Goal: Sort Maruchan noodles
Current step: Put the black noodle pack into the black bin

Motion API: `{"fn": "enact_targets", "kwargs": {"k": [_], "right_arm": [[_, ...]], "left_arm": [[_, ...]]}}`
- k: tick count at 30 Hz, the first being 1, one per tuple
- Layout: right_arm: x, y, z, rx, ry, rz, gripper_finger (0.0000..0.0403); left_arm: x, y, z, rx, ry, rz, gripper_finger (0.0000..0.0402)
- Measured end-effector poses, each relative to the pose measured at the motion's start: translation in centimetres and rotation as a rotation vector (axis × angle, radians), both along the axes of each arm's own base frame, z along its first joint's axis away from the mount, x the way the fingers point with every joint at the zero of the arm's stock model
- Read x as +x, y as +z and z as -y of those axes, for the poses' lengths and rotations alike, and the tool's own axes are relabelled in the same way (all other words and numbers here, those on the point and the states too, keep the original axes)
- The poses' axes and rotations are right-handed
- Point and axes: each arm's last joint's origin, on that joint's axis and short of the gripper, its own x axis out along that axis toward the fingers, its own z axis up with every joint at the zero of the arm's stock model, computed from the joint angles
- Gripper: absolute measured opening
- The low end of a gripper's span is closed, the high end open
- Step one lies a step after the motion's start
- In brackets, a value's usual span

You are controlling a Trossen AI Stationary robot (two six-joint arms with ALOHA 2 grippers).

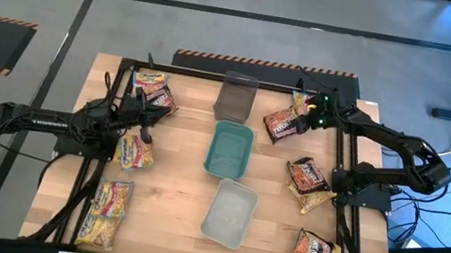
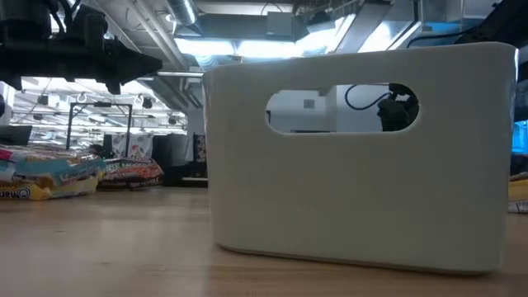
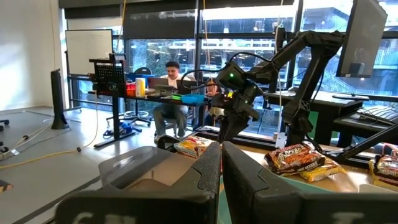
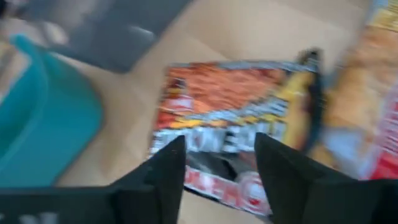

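Red-brown noodle packet [image 4: 233, 127] lies right under my open, empty right end effector [image 4: 221, 165], long side across the fingers.

From table height the pale tray [image 2: 359, 153] blocks nearly everything behind it, so only a scrap of a dark arm shows through its handle slot, and the noodle packets [image 2: 49, 175] lie partly past the frame's edge with their print too small to read. Just ahead of the right pincer [image 4: 219, 167], the red-brown packet [image 4: 233, 121] is smeared by blur, its lettering unreadable, and the teal tray [image 4: 46, 118] off to one side of the fingers is cropped. Beyond the left pincer [image 3: 221, 168], whose fingers sit almost together, the grey tray [image 3: 134, 165] is half covered by it.
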Motion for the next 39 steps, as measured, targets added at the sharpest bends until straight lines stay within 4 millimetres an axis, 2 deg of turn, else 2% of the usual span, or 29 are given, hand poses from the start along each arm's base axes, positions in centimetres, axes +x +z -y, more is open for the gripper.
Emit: {"fn": "enact_targets", "kwargs": {"k": [5, 10, 18, 21, 26, 33, 36, 39], "right_arm": [[1.7, 0.2, -1.1, -0.063, 0.089, -0.006, 0.0237], [3.6, 0.1, -2.9, -0.161, 0.149, -0.078, 0.0252], [3.7, -0.2, -3.5, -0.342, -0.039, -0.322, 0.0239], [3.6, -0.7, -3.5, -0.301, -0.054, -0.358, 0.0234], [4.3, -1.8, -4.3, -0.169, 0.055, -0.316, 0.0233], [6.3, -1.9, -6.8, -0.187, 0.193, -0.27, 0.0232], [6.6, -1.3, -8.0, -0.161, 0.229, -0.288, 0.0232], [6.8, 0.6, -9.1, -0.116, 0.236, -0.304, 0.0232]], "left_arm": [[0.0, 0.0, 0.0, 0.0, 0.0, 0.0, 0.0011], [0.1, -0.1, 0.0, -0.002, 0.0, -0.009, 0.0011], [0.2, -0.3, -0.1, -0.014, -0.002, -0.026, 0.0011], [0.3, -0.4, -0.1, -0.038, -0.006, -0.027, 0.0011], [0.5, -0.6, 0.0, -0.042, -0.031, -0.049, 0.0011], [0.9, -1.1, -0.1, -0.069, -0.038, -0.083, 0.0011], [1.1, -1.1, -0.1, -0.07, -0.061, -0.079, 0.0011], [1.2, -1.1, 0.0, -0.066, -0.093, -0.08, 0.0011]]}}
